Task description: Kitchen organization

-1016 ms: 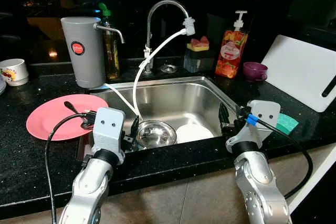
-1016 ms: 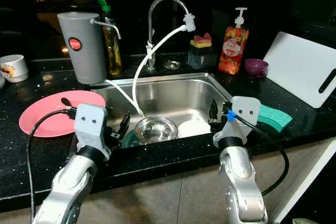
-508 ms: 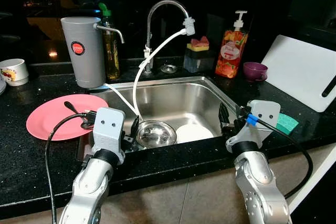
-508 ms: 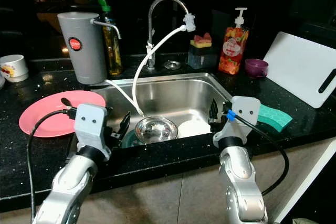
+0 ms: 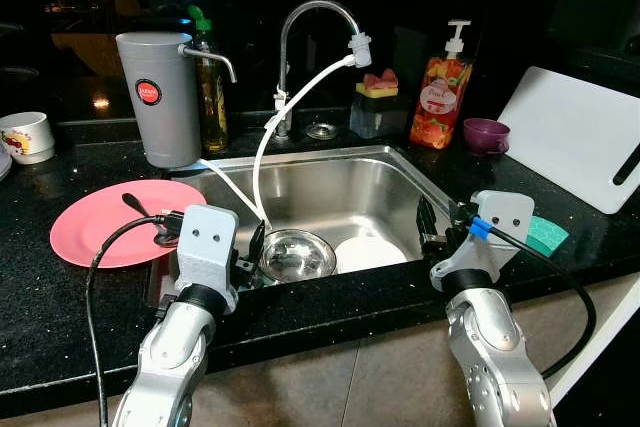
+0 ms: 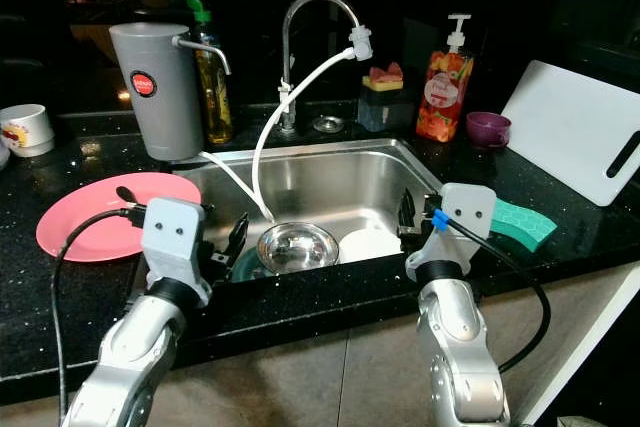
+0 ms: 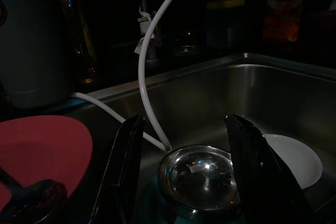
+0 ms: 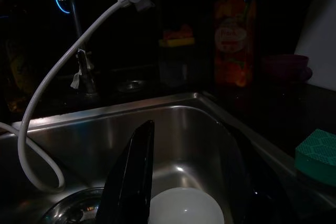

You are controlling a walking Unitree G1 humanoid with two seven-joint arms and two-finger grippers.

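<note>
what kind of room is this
A home kitchen, most likely: a steel sink with a curved faucet set in a black counter, a soap pump bottle behind it, and a pink plate beside it.

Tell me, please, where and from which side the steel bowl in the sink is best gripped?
Grip the steel bowl by its thin rim, on the near-left edge, coming down from above with the left gripper, whose open fingers are still above it and to its left. It sits upright, mouth up; a white hose bends back up by its far-left rim and a white plate lies beside it on the right.
</note>
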